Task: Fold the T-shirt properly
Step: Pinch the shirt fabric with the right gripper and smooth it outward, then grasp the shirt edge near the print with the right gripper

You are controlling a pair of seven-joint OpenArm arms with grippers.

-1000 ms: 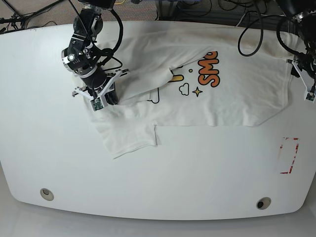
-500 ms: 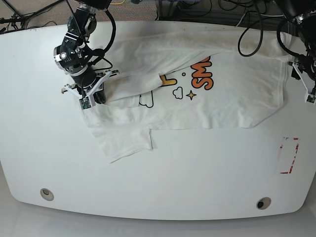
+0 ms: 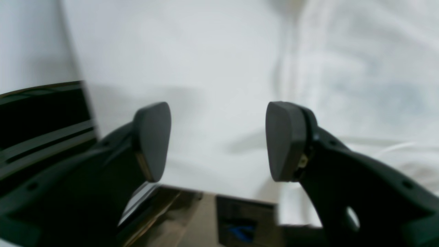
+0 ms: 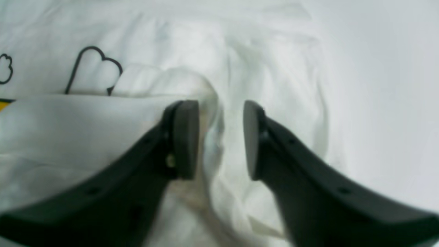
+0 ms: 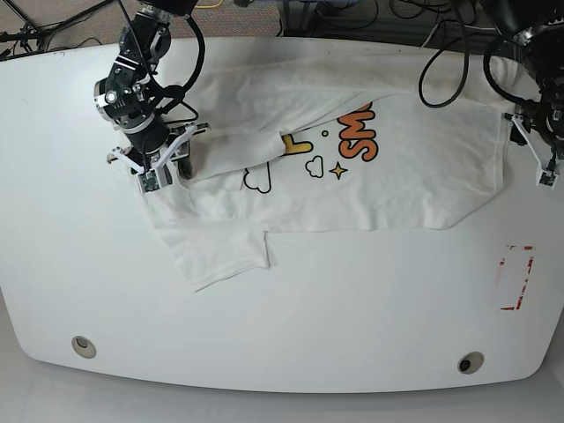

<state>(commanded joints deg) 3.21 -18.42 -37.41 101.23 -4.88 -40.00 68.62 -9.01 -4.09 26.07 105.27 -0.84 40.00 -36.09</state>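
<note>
We see the T-shirt (image 5: 352, 167) spread print-up across the far half of the white tabletop (image 5: 308, 317). Our right tool (image 4: 219, 137) straddles a bunched fold at its edge, fingers slightly apart. Our left tool (image 3: 217, 140) hangs parted by the opposite edge, gripping nothing.

Base cam: overhead, far, looking down on whole white oval table (image 5: 291, 317). Wrist cams: close, low, facing past their own dark fingers (image 4: 185, 137) onto the table area base covers.

One T-shirt (image 5: 379, 176) lies on one table (image 5: 352, 317), with two grippers, two table holes and one red-marked rectangle.
</note>
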